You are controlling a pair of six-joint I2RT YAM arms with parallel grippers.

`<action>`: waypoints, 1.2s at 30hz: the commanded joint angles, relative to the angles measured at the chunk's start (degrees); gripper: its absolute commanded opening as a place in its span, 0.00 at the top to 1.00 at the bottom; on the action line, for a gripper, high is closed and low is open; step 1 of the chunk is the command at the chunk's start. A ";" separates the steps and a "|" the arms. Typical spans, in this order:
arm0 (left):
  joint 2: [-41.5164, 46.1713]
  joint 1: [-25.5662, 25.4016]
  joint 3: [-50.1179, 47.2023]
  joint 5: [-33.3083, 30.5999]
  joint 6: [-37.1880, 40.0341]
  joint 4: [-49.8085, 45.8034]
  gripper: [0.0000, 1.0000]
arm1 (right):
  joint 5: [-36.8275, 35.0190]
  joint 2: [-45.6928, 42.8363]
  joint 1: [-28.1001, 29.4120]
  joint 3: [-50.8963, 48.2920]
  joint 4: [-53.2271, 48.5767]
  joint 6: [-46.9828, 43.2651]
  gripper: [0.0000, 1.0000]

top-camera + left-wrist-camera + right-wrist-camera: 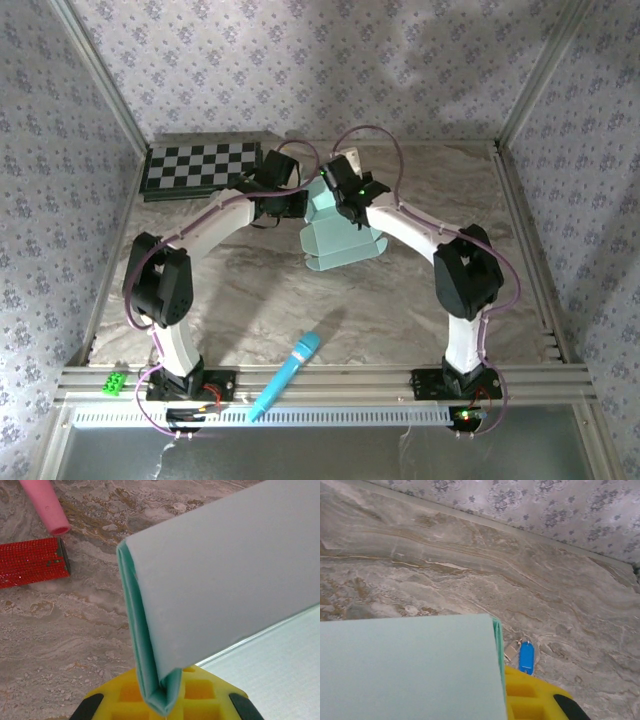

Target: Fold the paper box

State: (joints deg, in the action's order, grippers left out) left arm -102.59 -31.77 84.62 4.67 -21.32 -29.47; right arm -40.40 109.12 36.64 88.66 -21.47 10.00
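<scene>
Top external, one paper box [335,240], one microphone [290,372]

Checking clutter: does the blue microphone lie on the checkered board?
No, the blue microphone lies at the near edge; the checkered board sits at the back left.

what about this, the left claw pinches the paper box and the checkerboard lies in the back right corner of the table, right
Not quite: the top external view shows the checkerboard in the back left corner of the table. The left claw does pinch the paper box.
</scene>
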 commanded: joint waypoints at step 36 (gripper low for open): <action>-2.62 0.86 3.99 1.80 -11.48 -4.90 1.00 | 7.97 -1.21 0.05 -1.08 -3.51 -2.19 0.47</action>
State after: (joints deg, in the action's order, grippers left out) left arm -105.27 -31.18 86.63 6.42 -32.12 -33.28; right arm -36.01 110.63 37.17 88.27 -22.83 7.25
